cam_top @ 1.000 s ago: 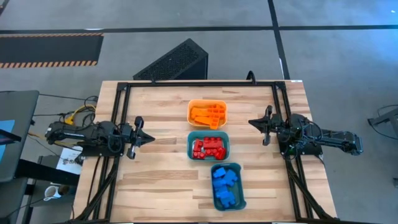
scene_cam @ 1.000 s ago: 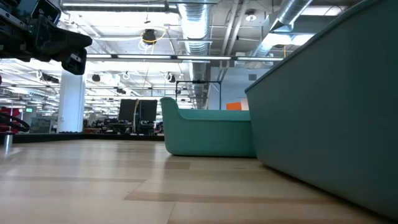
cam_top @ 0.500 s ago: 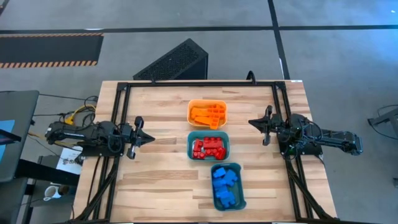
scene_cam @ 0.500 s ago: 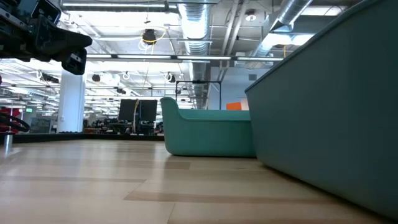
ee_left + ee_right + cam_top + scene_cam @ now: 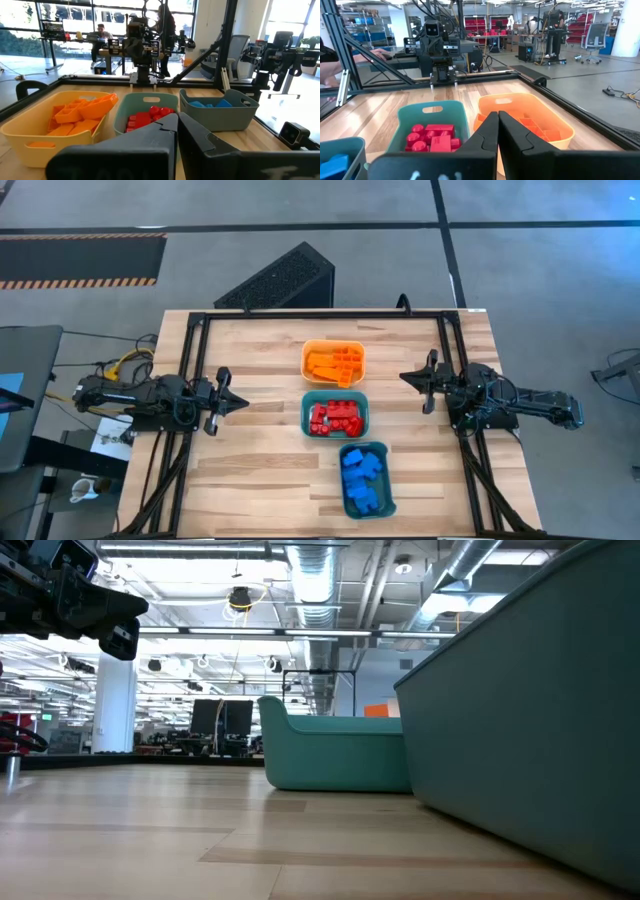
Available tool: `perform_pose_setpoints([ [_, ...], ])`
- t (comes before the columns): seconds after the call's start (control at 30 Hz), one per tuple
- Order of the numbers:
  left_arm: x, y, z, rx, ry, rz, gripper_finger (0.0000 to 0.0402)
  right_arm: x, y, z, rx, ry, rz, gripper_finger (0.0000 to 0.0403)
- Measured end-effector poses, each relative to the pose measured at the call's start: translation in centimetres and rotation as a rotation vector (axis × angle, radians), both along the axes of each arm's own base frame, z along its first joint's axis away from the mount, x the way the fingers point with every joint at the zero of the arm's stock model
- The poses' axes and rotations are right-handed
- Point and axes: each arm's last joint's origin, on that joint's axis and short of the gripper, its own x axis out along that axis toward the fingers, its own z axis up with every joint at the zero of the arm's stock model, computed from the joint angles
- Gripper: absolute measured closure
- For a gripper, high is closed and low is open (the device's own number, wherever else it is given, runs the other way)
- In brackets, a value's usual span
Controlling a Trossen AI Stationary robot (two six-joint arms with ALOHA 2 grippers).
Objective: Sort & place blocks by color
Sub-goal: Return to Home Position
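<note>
One pale wooden worktop [image 5: 250, 470] to begin with, carrying everything. Flanking it, two dark arms, lying low near opposite edges. Judging by the pose, parking clear of the middle, with nothing loose showing on the wood.

Running down the centre: an orange rectangular plastic bin [image 5: 304, 363] at one end, a teal rectangular plastic bin [image 5: 304, 416] just beside it in the middle, a second teal bin [image 5: 391, 480] at the other end, offset slightly toward the right arm. Sitting close together, probably for keeping all three within either arm's reach.

Pointing inward at that row: the left gripper [image 5: 244, 403] and the right gripper [image 5: 403, 376], each well apart from the bins, jaws pressing together on nothing in both wrist views.

Filling the bins by colour: small orange plastic blocks [image 5: 335, 364] in the orange bin, red blocks [image 5: 335, 417] in the middle teal bin, blue blocks [image 5: 362, 473] in the last. Sorting looking finished.
</note>
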Motion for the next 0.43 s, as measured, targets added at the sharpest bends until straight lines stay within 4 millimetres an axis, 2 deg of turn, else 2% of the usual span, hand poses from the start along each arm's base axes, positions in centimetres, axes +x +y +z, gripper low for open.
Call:
perform_pose_setpoints([
  [0.43,0.0,0.0,0.0,0.0,0.0,0.0,0.0401,0.0,0.0,0.0,0.0,0.0,0.0,0.0376],
])
